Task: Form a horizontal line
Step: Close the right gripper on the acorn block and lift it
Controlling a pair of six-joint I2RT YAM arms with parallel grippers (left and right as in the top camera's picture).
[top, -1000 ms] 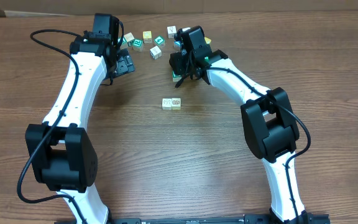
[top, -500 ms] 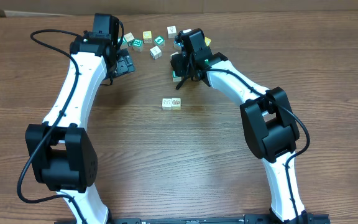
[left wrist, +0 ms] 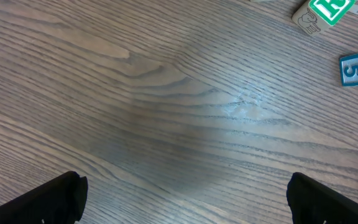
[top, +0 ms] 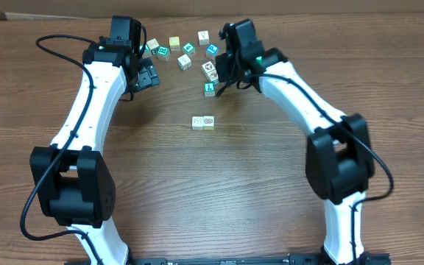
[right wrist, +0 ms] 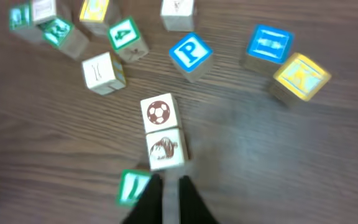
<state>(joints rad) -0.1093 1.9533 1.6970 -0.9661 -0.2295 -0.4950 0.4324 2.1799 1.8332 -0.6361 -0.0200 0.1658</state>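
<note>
Noticing the right arm (top: 293, 96) drawn back toward the far edge, with the elbow swung farther outward than a second ago. Noticing the right gripper (right wrist: 170, 186) changed too: half open then, now pressing its fingers together and gripping nothing. Hovering with those fingertips just beside a green cube (right wrist: 131, 186), too blurred to tell any contact. Pointing them at a picture cube (right wrist: 165, 149) just ahead, which is touching a soccer cube (right wrist: 159, 113) beyond it. Showing both of these cubes in the overhead view now, where the gripper was covering that spot before. Keeping the left arm (top: 94, 96) exactly as before, out by the loose cubes at the far left. Holding the left gripper (left wrist: 184, 190) spread wide over the bare table (left wrist: 166, 93), with nothing between its fingers.

Leaving the line (top: 203, 122) unmoved, sitting mid-table between the two arms, well apart from both grippers and on the near side of the loose cubes. Counting only two cubes in it so far: a white-faced cube (top: 197, 122) on the left, touching a yellow cube (top: 209, 122) on the right. Running its long axis left to right across the table, parallel to the wood grain, with both cubes lying flat.
</note>
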